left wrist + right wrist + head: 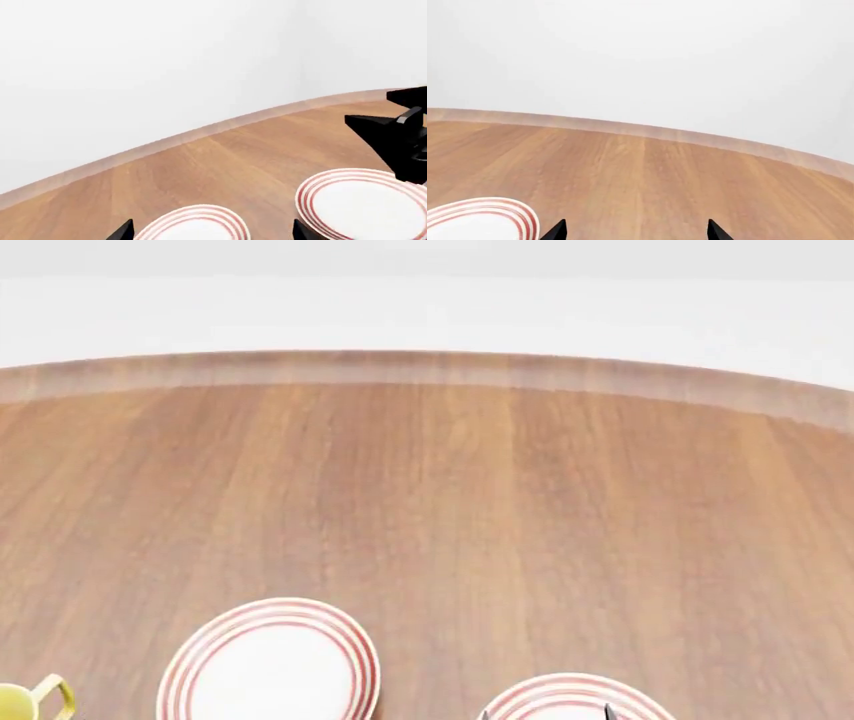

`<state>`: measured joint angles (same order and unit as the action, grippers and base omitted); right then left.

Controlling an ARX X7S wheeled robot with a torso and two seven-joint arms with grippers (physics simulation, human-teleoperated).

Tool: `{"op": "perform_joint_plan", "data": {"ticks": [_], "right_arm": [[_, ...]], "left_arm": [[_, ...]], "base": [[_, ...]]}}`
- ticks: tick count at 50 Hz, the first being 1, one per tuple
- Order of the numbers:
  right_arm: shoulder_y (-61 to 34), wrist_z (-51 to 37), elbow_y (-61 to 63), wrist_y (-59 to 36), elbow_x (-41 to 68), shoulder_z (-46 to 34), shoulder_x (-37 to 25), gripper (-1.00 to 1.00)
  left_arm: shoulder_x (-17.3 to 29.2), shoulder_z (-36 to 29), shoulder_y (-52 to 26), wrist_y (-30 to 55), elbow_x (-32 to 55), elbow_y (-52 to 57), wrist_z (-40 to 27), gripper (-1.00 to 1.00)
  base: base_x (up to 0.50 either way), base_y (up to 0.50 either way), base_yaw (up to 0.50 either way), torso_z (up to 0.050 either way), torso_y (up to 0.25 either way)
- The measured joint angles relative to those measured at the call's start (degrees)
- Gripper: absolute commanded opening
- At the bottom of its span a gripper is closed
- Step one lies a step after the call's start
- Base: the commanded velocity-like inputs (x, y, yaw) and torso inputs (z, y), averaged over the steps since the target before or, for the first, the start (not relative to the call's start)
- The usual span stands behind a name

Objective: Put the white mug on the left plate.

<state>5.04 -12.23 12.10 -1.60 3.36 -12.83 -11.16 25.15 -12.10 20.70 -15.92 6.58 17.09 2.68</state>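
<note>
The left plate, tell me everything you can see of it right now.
The left plate is round, shallow and white, glossy like glazed ceramic, with several thin red concentric rings around its rim. It lies flat on the wooden table, and nothing rests on it. In the head view its near edge is cut off by the frame. A yellow-handled mug sits apart on its left, and a matching plate on its right.

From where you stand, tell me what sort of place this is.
Probably a bare simulated dining or tabletop test scene: a wide wood-grain table with a paler edge band, two round white plates with thin red rings, the left and the right, and plain white blank walls behind.
</note>
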Motion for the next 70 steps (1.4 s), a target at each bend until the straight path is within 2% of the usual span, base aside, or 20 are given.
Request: {"op": "perform_joint_plan", "data": {"ticks": [12, 20, 26, 36, 48, 70], "right_arm": [[-0.7, -0.3, -0.8, 0.0, 0.1, -0.8, -0.3, 1.00], [-1.1, -0.7, -1.4, -0.1, 0.2, -1.2, -0.4, 1.00], [-1.5, -0.9, -2.0, -0.1, 0.2, -1.5, -0.5, 1.00], [-2.1, -1.2, -3.1, 0.0, 0.3, -2.0, -0.7, 1.00], [-2.4, -1.7, -3.5, -0.1, 0.5, -2.5, -1.0, 1.00], [-2.8, -2.4, -3.7, -0.1, 1.0, -3.2, -1.5, 1.00]], "left_arm": [[5.3, 2.4, 10.0, -10.4, 3.1, -0.1, 2.8, 1.00], [7.3, 2.9, 13.9, -15.7, 5.7, -1.9, 4.8, 1.00], [7.9, 2.7, 16.2, -18.3, 3.2, -4.5, 5.7, 1.00], [7.7, 1.4, 17.3, -20.2, -2.9, -8.6, 6.5, 1.00], [7.7, 0.4, 17.7, -21.0, -5.9, -10.8, 6.8, 1.00], [6.5, -3.9, 12.8, -19.2, -9.1, -14.4, 9.4, 1.00]], "base": [[0.00, 0.00, 0.00, 0.000, 0.000], [0.00, 0.00, 0.00, 0.000, 0.000], [0.00, 0.00, 0.00, 0.000, 0.000], [0.00, 0.00, 0.00, 0.000, 0.000], [0.00, 0.00, 0.00, 0.000, 0.000], [0.00, 0.00, 0.00, 0.000, 0.000]]}}
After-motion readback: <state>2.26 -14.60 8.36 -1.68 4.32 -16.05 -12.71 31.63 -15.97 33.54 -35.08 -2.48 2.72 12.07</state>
